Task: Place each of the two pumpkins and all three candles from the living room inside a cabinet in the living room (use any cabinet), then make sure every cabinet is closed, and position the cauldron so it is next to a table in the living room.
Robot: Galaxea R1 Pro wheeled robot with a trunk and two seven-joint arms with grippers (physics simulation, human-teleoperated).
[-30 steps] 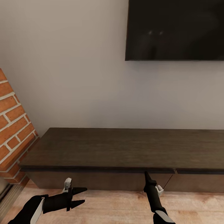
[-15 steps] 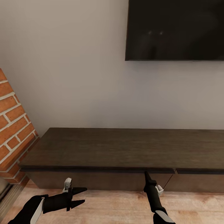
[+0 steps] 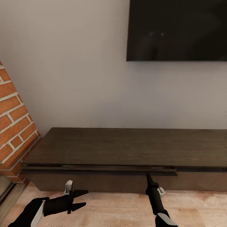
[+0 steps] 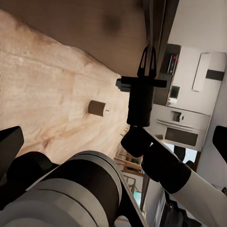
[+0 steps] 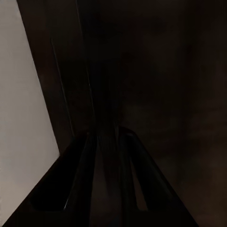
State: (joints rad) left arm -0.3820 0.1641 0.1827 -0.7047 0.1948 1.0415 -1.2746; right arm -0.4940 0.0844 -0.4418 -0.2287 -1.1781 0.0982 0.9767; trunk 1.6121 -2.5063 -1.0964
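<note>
The right pincer point(image 3: 148, 177) points at the cabinet point(image 3: 126, 148) front under its top edge, apparently clenched. The left pincer point(image 3: 82, 198) hovers released, nearer the floor.

Even, diffuse render light, no hard shadows. Faint glare at 1 o'clock on TV screen point(image 3: 176, 30). Right wrist view very dark, murky.

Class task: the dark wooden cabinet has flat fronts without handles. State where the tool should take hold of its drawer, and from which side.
Grip the drawer front's top edge, coming from the room side. The cabinet offers no handle, but that edge stands slightly proud under the top. The right tool is already there.
</note>
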